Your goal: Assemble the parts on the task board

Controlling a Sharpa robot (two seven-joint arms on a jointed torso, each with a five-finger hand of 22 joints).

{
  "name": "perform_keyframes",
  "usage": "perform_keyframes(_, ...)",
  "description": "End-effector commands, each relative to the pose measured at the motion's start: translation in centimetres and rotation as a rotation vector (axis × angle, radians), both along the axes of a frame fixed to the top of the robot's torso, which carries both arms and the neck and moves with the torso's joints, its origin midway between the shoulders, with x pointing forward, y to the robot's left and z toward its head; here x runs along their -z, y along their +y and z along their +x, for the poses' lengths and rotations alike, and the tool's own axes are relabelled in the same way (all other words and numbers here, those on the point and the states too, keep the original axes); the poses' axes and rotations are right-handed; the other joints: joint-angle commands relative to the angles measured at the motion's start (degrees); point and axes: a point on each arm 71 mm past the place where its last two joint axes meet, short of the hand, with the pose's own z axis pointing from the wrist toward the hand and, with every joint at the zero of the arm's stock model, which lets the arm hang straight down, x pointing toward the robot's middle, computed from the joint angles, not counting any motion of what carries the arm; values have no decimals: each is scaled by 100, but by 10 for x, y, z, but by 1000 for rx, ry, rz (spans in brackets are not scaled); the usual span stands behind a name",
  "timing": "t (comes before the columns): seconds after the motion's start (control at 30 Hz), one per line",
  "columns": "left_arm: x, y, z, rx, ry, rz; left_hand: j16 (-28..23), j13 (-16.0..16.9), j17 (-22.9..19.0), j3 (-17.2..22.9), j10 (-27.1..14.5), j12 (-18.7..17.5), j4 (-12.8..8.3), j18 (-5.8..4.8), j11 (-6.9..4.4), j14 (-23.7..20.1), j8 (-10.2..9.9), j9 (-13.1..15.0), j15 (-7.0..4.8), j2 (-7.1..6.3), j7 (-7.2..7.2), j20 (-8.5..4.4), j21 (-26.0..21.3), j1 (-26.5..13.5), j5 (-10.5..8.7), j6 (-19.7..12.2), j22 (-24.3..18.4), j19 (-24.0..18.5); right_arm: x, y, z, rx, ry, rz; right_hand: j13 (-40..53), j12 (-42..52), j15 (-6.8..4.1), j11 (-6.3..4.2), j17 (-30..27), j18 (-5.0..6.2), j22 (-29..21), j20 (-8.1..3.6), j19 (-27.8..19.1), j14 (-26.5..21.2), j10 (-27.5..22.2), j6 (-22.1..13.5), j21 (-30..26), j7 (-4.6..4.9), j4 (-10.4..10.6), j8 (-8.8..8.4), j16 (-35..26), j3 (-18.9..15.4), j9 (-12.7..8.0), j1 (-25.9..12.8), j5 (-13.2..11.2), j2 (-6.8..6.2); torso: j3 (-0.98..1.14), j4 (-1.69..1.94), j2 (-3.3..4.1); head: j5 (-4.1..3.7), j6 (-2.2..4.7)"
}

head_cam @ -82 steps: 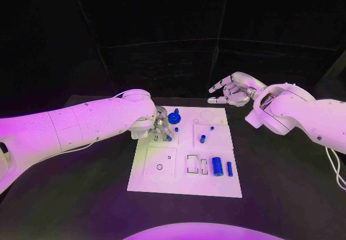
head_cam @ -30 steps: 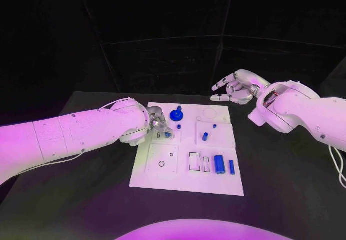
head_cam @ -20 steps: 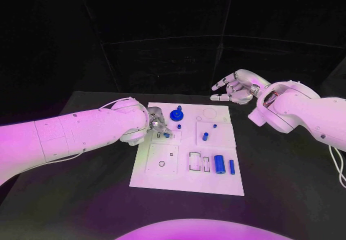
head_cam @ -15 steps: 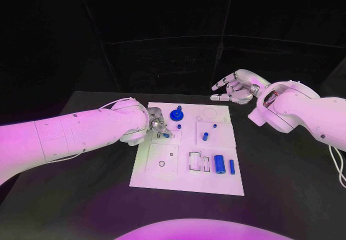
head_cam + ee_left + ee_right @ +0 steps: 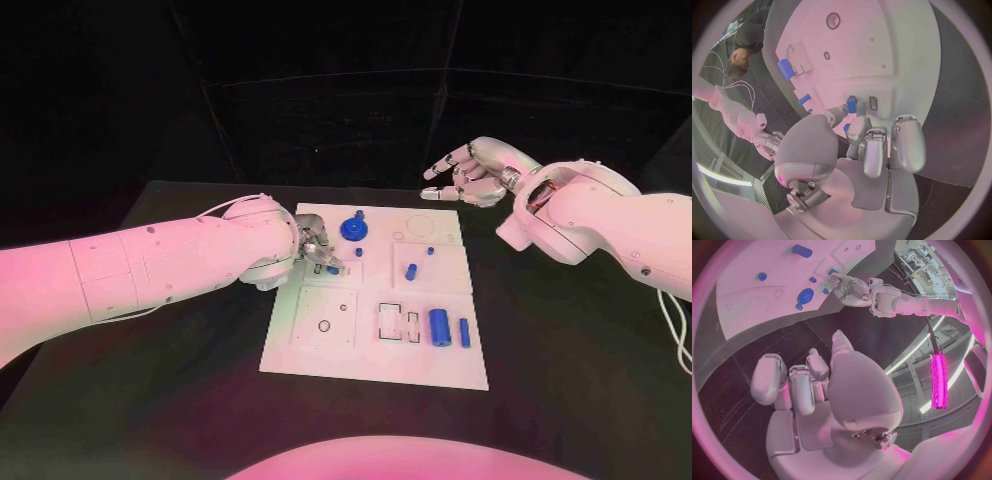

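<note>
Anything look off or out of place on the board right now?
Nothing stands out. The task board lies flat, the loose blue parts sit on it, and the left hand pinches a small blue part at the board. The right hand hangs clear, holding nothing.

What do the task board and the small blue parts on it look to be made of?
The task board looks like matte white plastic or painted plate: flat, even, with cut recesses and no glare. The blue parts, such as the thick cylinder, look like smooth moulded or printed plastic, uniformly coloured with a soft sheen. Neither can be confirmed.
</note>
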Motion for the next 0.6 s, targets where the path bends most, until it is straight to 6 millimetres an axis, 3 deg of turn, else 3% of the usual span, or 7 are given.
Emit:
perform_keyframes(0.03, 4, -2, -3, 22, 37, 35, 18, 7, 1509, 937, 33, 0, -897, -77, -8, 606, 27, 7, -10, 11, -27, -3, 26, 21, 22, 12, 11, 149, -2, 2, 0, -12, -7, 0, -4, -17, -47, -24, 700, 10, -7, -8, -46, 407, -19, -32, -38, 2, 1, 35, -17, -34, -8, 19, 23, 64, 0, -1, 0, -3, -4)
perform_keyframes(0.23, 5, -4, -2, 28, 47, 47, 18, 67, 1509, 906, 89, 66, -791, -87, -18, 606, 64, 33, -12, -8, -51, -4, 61, -143, 6, 58, 61, 163, -2, 2, 0, -12, -6, 0, -4, -17, -47, -24, 700, 10, -7, -8, -46, 407, -19, -32, -38, 2, 1, 35, -17, -34, -8, 19, 23, 64, 3, -3, 2, -11, -3)
perform_keyframes(0.4, 7, -5, 0, 30, 64, 69, 18, 114, 1509, 658, 122, 117, -427, -95, -42, 606, 88, 42, -29, 36, -89, -16, 93, -562, -17, 150, 110, 176, -1, 2, 0, -12, -3, -1, -5, -18, -47, -24, 699, 10, -7, -8, -46, 407, -20, -32, -39, 2, 1, 35, -18, -35, -8, 19, 23, 65, 6, -8, 1, -11, -9)
perform_keyframes(0.6, 7, -8, 3, 33, 70, 80, 18, 166, 1509, 334, 143, 171, -190, -107, -57, 606, 88, 42, -46, 41, -107, -33, 138, -836, -31, 211, 174, 194, -1, 3, 1, -14, 3, -4, -12, -24, -47, -24, 696, 11, -10, -8, -47, 406, -25, -33, -40, 2, 2, 36, -20, -37, -8, 18, 24, 68, 4, -2, 3, -25, -12)
